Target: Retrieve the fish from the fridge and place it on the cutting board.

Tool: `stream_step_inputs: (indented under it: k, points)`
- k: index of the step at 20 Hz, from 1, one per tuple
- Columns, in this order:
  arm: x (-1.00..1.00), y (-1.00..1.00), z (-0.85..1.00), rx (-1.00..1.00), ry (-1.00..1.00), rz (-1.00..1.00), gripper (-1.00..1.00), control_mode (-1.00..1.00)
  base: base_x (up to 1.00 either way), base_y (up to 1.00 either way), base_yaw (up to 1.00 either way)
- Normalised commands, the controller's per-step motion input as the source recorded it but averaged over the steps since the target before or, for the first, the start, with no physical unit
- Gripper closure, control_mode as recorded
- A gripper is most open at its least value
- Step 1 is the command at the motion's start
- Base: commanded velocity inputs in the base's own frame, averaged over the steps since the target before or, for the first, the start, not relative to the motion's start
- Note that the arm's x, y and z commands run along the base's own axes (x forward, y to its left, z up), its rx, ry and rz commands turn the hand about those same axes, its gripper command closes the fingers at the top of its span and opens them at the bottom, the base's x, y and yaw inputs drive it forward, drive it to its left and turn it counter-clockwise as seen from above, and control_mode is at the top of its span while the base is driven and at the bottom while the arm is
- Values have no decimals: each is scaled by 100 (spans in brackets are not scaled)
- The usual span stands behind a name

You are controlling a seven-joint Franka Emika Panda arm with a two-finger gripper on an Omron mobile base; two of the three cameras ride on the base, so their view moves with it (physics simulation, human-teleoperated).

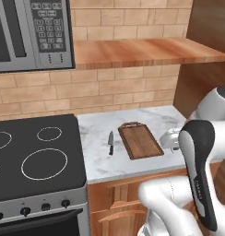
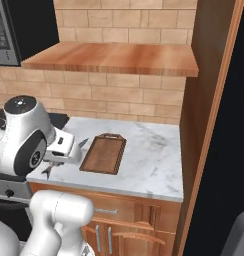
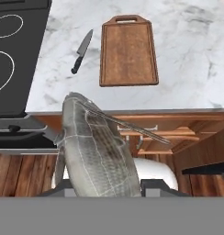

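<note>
Item 1, fish (image 3: 98, 156): grey-silver, scaled body with thin spiky fins, clamped between the two finger tips of the tool (image 3: 104, 186); in the hand view it rises from the tool, on the near side of the cutting board, reaching over the tabletop edge and above the wooden cupboard fronts

Item 2, cutting board (image 1: 139, 140): brown wooden rectangle with darker raised rim and small handle at the far short end, lying flat and bare on the white marble tabletop (image 1: 98, 161)

Item 3, knife (image 1: 111, 143): black handle, lying flat just beside the cutting board, on its stove side, apart from it

Item 4, stove (image 1: 36, 156): dark cooktop with ring markings, beyond the knife from the cutting board

Item 5, tool: narrow, gripping the fish
</note>
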Motion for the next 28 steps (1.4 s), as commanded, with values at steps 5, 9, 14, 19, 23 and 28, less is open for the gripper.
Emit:
stream_step_inputs:
  k: [5, 9, 14, 19, 23, 28]
  points:
    - [56, 0, -35, -3, 1, -5, 100, -100, 0, 0, 0]
    - [84, -3, -7, -3, 8, -4, 100, -100, 0, 0, 0]
    - [79, -21, -11, 0, 16, 0, 100, -100, 0, 0, 0]
    - [71, -33, -35, 0, 13, 0, 100, -100, 0, 0, 0]
    - [45, -3, -57, -4, 3, 0, 100, -100, 0, 0, 0]
    - [47, 0, -43, -5, 1, 0, 100, -100, 0, 0, 0]
